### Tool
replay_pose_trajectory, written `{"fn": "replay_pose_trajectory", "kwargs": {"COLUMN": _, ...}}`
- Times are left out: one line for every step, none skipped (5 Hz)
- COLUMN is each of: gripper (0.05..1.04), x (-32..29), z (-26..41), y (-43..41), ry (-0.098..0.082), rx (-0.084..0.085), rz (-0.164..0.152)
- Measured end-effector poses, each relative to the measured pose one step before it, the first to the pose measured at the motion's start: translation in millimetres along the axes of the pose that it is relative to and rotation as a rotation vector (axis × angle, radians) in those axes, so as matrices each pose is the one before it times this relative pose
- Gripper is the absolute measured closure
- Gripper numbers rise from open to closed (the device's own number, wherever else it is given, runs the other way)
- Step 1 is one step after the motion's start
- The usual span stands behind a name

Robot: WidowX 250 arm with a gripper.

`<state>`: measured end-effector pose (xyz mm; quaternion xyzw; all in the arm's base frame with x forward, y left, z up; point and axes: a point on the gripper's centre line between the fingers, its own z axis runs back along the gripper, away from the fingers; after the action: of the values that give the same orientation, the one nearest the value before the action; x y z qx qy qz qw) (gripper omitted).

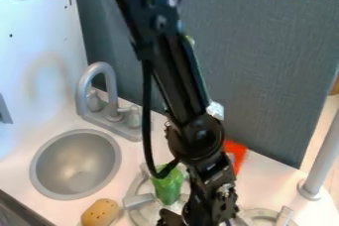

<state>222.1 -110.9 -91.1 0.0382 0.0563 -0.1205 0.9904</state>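
Observation:
The black gripper (pixel 198 214) hangs at the bottom edge, right of centre, partly cut off by the edge. Just left of the wrist, a shiny green object (pixel 169 186) like a pepper stands over the left stove burner (pixel 136 214). The arm and its cable cover part of it. Further left, a tan, potato-like piece with dark dots (pixel 100 213) lies on the white counter (pixel 142 163). An orange-red item (pixel 236 154) shows behind the arm, partly hidden. Whether the gripper touches or holds anything cannot be seen.
A round grey sink (pixel 76 164) is at the left, with a grey faucet (pixel 111 91) behind it. A second burner (pixel 261 215) lies at the lower right, near a grey upright pole (pixel 322 155). A dark grey panel (pixel 265 56) stands along the back.

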Motion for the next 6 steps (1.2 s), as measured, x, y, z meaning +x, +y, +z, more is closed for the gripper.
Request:
{"fn": "replay_pose_trajectory", "kwargs": {"gripper": 0.548, "x": 14.31, "z": -16.44, "y": -4.92, "ry": 0.041, "rx": 0.0027, "rz": 0.0296}}
{"fn": "replay_pose_trajectory", "kwargs": {"gripper": 0.471, "x": 9.98, "z": -5.18, "y": -4.39, "ry": 0.006, "rx": -0.0256, "rz": -0.0027}}
{"fn": "replay_pose_trajectory", "kwargs": {"gripper": 0.182, "x": -2.94, "z": -2.95, "y": -0.34, "ry": -0.0352, "rx": -0.0855, "rz": 0.0069}}
{"fn": "replay_pose_trajectory", "kwargs": {"gripper": 0.073, "x": -5.3, "z": 22.22, "y": -2.49, "ry": -0.0798, "rx": -0.0339, "rz": 0.0253}}
{"fn": "replay_pose_trajectory", "kwargs": {"gripper": 0.077, "x": 3.38, "z": 19.52, "y": -5.27, "ry": -0.1071, "rx": -0.0417, "rz": -0.0363}}
{"fn": "replay_pose_trajectory", "kwargs": {"gripper": 0.081, "x": 2.69, "z": 12.4, "y": 0.25, "ry": -0.0511, "rx": 0.0006, "rz": 0.0094}}
